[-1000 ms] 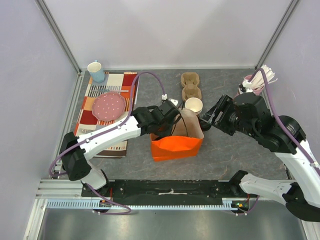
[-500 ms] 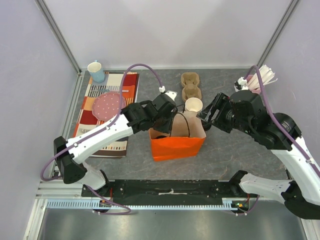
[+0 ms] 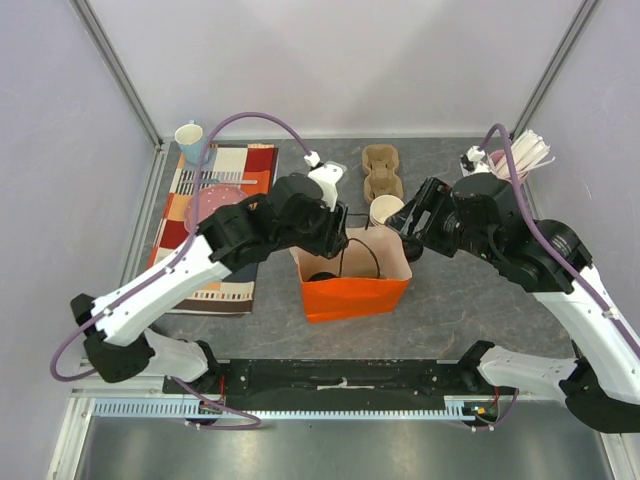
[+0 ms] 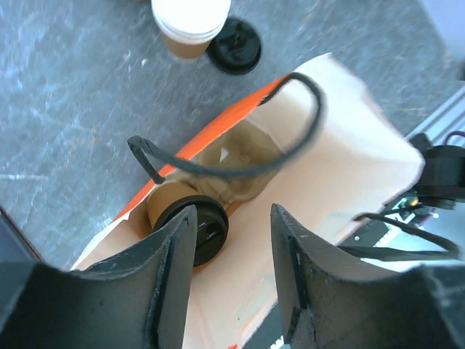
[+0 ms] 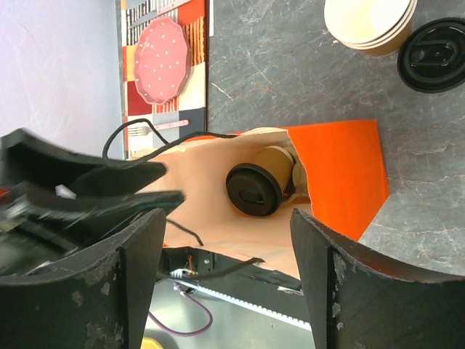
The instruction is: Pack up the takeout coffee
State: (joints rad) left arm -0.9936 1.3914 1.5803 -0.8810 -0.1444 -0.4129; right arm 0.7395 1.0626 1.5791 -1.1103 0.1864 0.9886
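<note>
The takeout coffee [image 4: 197, 227], a brown paper cup with a black lid, rests tilted inside the orange paper bag [image 3: 355, 295], by its left end. The cup also shows in the top view [image 3: 322, 274] and the right wrist view [image 5: 254, 189]. My left gripper [image 4: 231, 243] hovers over the bag's mouth, open, with nothing between its fingers; the cup is below and apart from them. My right gripper [image 5: 227, 222] is open and empty above the bag's right side [image 3: 410, 235]. A black bag handle [image 4: 240, 163] loops across the opening.
A stack of lidless paper cups [image 3: 386, 210] and a loose black lid [image 4: 236, 45] sit just behind the bag. Farther back are a pulp cup carrier [image 3: 380, 170], a blue mug [image 3: 191, 140], a pink plate [image 5: 161, 69] on a striped mat [image 3: 235, 165], and straws [image 3: 525, 152].
My left gripper has risen out of the bag and moved back, its jaws spreading wider; the coffee stays in the bag. My right gripper has shifted slightly back and left.
</note>
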